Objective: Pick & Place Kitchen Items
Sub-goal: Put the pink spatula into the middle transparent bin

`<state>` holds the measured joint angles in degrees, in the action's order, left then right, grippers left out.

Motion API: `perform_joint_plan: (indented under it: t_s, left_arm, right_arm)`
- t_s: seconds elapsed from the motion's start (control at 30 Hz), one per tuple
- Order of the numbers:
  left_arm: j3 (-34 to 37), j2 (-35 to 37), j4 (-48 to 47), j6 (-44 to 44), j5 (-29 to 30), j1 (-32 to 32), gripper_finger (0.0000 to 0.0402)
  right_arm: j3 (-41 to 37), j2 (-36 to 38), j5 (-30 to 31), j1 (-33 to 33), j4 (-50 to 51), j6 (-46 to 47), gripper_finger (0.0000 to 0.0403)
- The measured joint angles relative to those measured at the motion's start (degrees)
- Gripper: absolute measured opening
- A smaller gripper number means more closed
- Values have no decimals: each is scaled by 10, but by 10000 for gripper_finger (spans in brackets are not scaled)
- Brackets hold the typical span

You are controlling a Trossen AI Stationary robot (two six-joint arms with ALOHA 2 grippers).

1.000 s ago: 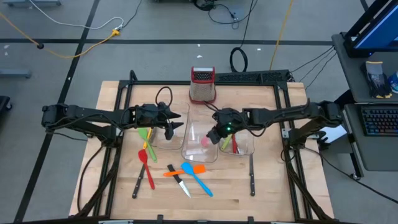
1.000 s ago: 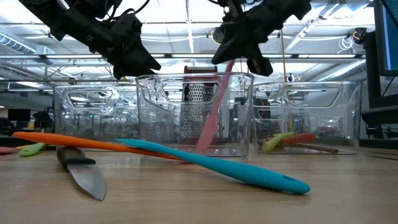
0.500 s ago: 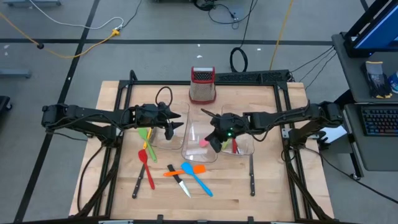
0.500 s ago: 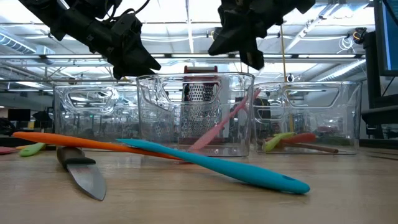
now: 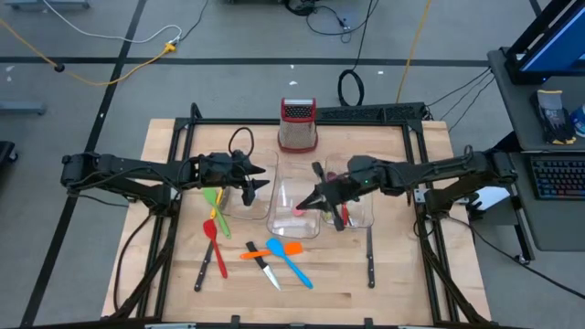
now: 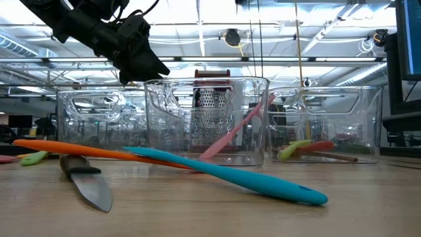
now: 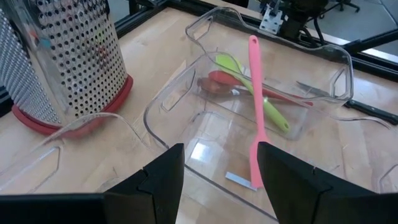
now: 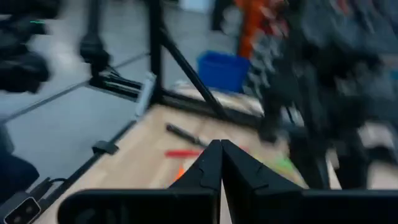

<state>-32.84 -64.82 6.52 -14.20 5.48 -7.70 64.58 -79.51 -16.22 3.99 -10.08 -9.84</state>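
Note:
A pink spatula [image 7: 254, 106] stands slanted in the middle clear bin [image 6: 158, 118], its blade on the bin's floor and its handle end [image 6: 268, 100] leaning on the right wall. My right gripper [image 5: 309, 201] hovers shut above that bin, pointing toward the table's left, and is above the top of the low view. My left gripper [image 7: 221, 177] stays open over the gap between the left and middle bins, holding nothing. Green [image 7: 258, 99] and red [image 7: 214, 79] spoons lie in the right bin [image 6: 368, 125].
A blue spatula [image 5: 291, 263], an orange one [image 5: 270, 251], a knife [image 5: 265, 270] and a red spoon [image 5: 215, 251] lie near the table's front. Another knife [image 5: 370, 260] lies front right. The box grater [image 5: 297, 123] stands behind the bins.
The pink spatula stood steeply under my right gripper and has tipped over against the middle bin's right wall, blade staying on the floor. My right gripper has risen out of the low view and rolled about its own line.

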Motion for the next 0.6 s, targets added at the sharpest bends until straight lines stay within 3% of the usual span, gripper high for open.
perform_joint_plan:
  t_s: [0.17,0.37,0.6]
  left_arm:
    - [0,0,-8,-1,0,0,207]
    - [0,0,-6,-1,0,0,207]
    - [0,0,-5,0,0,0,207]
  right_arm:
    - [0,-15,6,0,14,-65,1]
    - [0,-22,105,0,127,-129,32]
    - [0,-22,267,0,281,-194,116]
